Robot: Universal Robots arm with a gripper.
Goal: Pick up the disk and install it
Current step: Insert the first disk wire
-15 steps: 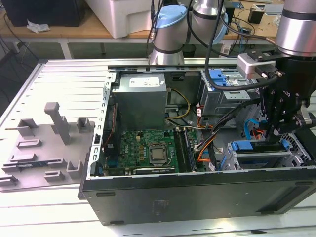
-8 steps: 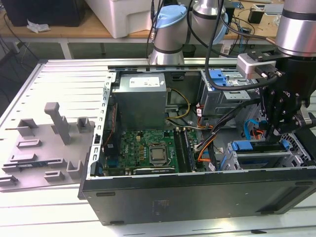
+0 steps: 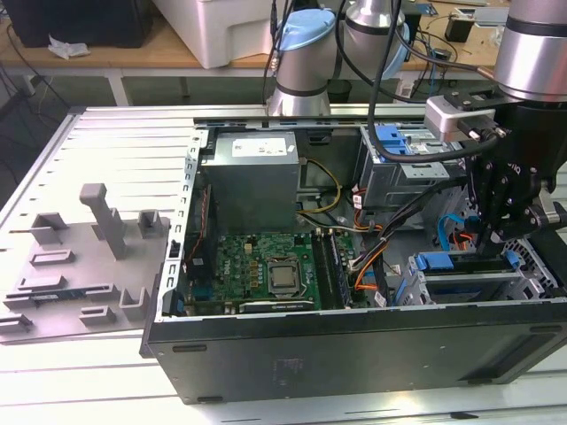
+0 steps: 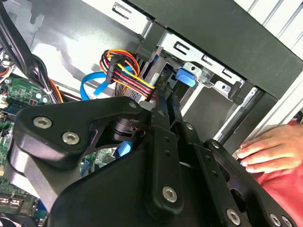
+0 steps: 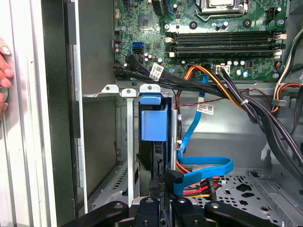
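Note:
The disk point(image 5: 154, 124) stands edge-on as a blue strip in the metal drive bay point(image 5: 128, 142) of the open computer case point(image 3: 354, 354). In the exterior view its blue end point(image 3: 434, 262) lies in the bay at the case's near right corner. My gripper point(image 3: 509, 248) hangs over the other end of that bay. In both wrist views its black fingers point(image 5: 149, 205) run close together, and the gripper point(image 4: 163, 99) points at the disk's blue tab point(image 4: 185, 76). The gripper point(image 5: 161, 203) is shut on the disk's edge. It pinches the disk.
A person's hand point(image 4: 270, 149) is at the table, apart from the case. A blue flat cable point(image 5: 203, 165) and orange-red wires point(image 4: 123, 71) loop beside the disk. The blue bracket point(image 3: 390, 137) tops the far drive cage. A grey fixture tray point(image 3: 80, 266) lies at the exterior view's left.

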